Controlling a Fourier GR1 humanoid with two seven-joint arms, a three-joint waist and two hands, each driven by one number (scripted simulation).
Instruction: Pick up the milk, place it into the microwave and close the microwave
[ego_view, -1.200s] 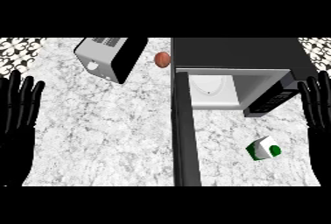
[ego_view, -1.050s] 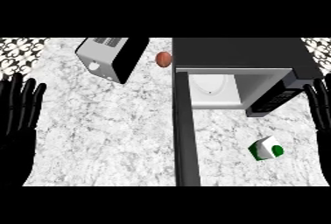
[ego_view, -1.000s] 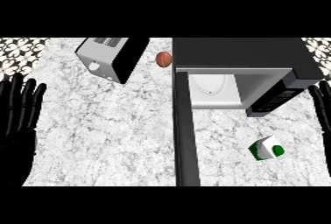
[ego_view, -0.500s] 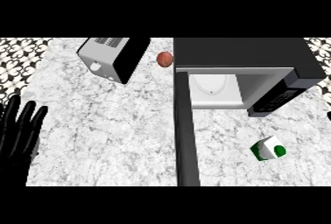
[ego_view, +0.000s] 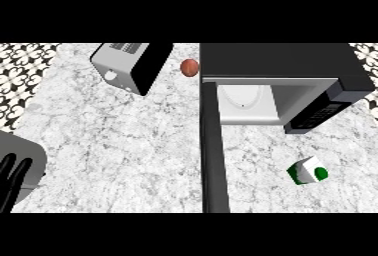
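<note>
My left hand (ego_view: 15, 177) rests low, fingers straight and apart. The milk (ego_view: 308, 170) stands alone below the open microwave (ego_view: 284, 67); toaster (ego_view: 131, 65) and egg (ego_view: 190, 67) sit beyond.

A white-and-grey marbled stone tabletop (ego_view: 118, 150) fills the view. At its far left stands a silver-and-black box-shaped toaster (ego_view: 131, 66), tilted at an angle. Just right of it lies a small reddish-brown rounded object (ego_view: 190, 67), close beside a black microwave (ego_view: 284, 62) whose door (ego_view: 211, 150) stands open toward the near edge. On the right, in front of the microwave, sits a white-and-green milk carton (ego_view: 308, 170).
</note>
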